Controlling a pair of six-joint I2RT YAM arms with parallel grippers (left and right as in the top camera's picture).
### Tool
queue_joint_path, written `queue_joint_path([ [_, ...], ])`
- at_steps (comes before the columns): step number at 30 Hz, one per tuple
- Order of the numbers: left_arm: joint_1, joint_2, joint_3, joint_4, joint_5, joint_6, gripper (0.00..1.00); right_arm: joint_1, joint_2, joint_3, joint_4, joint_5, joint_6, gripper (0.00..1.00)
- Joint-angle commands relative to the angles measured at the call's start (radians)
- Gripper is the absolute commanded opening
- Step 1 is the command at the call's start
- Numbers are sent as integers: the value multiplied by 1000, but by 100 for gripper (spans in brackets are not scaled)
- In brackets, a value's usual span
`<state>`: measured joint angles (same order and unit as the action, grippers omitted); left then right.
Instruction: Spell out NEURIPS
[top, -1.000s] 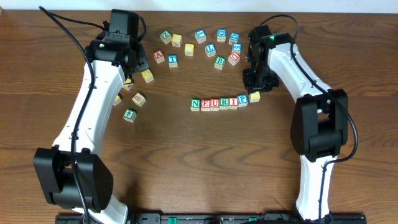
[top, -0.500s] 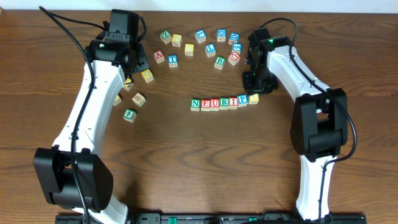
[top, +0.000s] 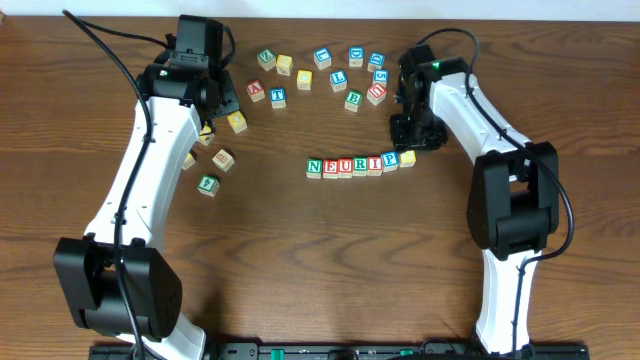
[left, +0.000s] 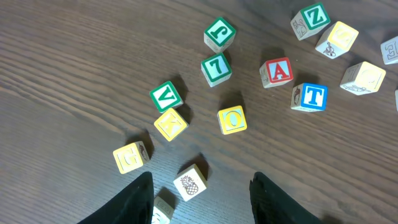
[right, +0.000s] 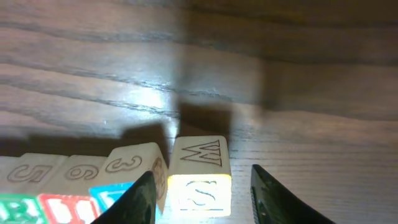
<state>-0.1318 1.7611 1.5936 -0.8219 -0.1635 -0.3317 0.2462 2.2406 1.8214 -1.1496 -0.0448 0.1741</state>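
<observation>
Table (top: 300, 260): dark wood-grain top; every cube lies on it.
NEURIPS row (top: 360, 166): seven cubes side by side near the middle, running from 9 o'clock to 3 o'clock. The letters face up, so the word reads from the robot's side.
Green N cube (top: 314, 168): 9 o'clock end, opening the word.
Blue P cube (top: 390, 160): sixth place, just beside the last cube.
Yellow S cube (right: 199, 190): 3 o'clock end, flat on the wood, nudged slightly toward 12 o'clock of the line.
Right gripper (right: 200, 177): straddles the S cube with its fingers parted wider than the cube, and bare table shows on one side. It grips nothing; a letting-go stance, I judge.
Left gripper (left: 201, 180): at 10 o'clock of the row, jaws partly apart and empty. A pineapple cube (left: 189, 182) lies on the table between the tips. It looks parked clear of the work.
Spare cubes (top: 338, 78): a loose arc at 12 o'clock, with letters the word does not need.
Status: the spelling looks complete.
</observation>
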Motion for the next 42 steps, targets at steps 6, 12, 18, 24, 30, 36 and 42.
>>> queue_joint_path([
  [6, 2, -1, -14, -8, -5, 17, 50, -21, -107, 48, -43, 1, -3, 51],
  [12, 2, -1, -14, -8, -5, 17, 50, -71, -103, 8, -46, 2, 12, 45],
  [18, 2, -1, -14, -8, -5, 17, 49, -77, -100, -73, 32, 2, 12, 23],
  [24, 2, -1, -17, -8, -5, 17, 50, -77, -100, -185, 148, 2, 12, 25],
  [30, 2, -1, -17, -8, -5, 17, 50, -76, -100, -221, 177, 0, 12, 26],
  [36, 2, -1, -17, -8, -5, 16, 50, -66, -100, -221, 188, 0, -15, 27],
  [42, 2, -1, -17, -8, -2, 16, 50, -31, -100, -221, 193, 0, -82, 31],
])
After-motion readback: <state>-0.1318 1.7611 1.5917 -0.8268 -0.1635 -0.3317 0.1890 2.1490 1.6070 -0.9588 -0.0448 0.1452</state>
